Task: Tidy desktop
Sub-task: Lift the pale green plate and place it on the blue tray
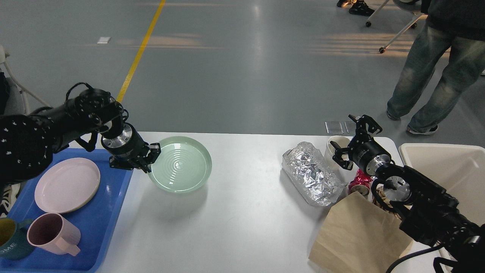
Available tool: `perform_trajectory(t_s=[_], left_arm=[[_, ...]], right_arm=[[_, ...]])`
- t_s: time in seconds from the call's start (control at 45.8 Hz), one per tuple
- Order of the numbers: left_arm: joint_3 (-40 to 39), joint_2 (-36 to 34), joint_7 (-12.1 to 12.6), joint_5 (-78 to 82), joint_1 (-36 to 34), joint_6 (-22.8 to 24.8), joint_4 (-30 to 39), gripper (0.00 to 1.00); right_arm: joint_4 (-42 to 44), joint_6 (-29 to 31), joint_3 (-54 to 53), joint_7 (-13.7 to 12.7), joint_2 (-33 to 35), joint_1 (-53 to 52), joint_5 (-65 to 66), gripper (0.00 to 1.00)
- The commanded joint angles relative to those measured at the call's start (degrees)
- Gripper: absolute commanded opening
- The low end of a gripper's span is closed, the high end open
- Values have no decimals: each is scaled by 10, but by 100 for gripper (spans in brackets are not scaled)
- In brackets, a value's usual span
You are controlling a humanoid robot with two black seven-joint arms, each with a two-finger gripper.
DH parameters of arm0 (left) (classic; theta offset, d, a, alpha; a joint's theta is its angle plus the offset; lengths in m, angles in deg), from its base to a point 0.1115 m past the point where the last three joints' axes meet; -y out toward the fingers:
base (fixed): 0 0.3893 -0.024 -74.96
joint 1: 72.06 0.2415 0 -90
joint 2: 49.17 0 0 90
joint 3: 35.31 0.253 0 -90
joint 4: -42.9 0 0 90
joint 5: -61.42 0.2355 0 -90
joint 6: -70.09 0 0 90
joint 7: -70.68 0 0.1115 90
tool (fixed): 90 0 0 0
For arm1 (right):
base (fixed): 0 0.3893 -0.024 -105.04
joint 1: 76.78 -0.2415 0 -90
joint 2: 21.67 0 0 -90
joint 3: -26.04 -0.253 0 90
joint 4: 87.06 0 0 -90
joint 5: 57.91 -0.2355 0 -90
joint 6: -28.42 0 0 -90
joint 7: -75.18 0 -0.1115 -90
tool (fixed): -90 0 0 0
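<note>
Head view: left gripper (150, 158) clamps one green plate (181, 164); right gripper (350, 141) agape; two mugs (53, 234).

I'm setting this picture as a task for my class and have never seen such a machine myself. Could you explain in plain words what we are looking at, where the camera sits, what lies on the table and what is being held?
The camera sits in a humanoid robot's head, looking forward and down, so the two black arms are the robot's own. Each ends in two fingers. The left gripper is shut on the rim of a pale green glass plate, which looks lifted and tilted above the white desktop. The right gripper hangs open over a white cup, holding nothing.

At left, a blue tray carries a pink plate, a pink mug and a dark teal mug. At right lie a crumpled foil container, a red can and a brown paper bag. A beige bin stands at the far right. A person in jeans stands behind.
</note>
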Motion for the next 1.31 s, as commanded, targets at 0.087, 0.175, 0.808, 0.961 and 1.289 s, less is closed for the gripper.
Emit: perform_trajectory(t_s=[0.087, 0.175, 0.808, 0.961, 1.289], left_arm=[[2, -64, 16, 1, -39, 61, 0, 0], [2, -114, 17, 1, -26, 57, -5, 0], [-106, -197, 46, 1, 217, 41, -280, 0], [-125, -195, 48, 2, 249, 37, -309, 0], [-132, -186, 47, 1, 255, 16, -310, 2]], right_arm=[[0, 0, 0, 0, 0, 0, 0, 100], [0, 0, 0, 0, 0, 0, 0, 100], [0, 0, 0, 0, 0, 0, 0, 100], [0, 0, 0, 0, 0, 0, 0, 100], [0, 0, 0, 0, 0, 0, 0, 100]])
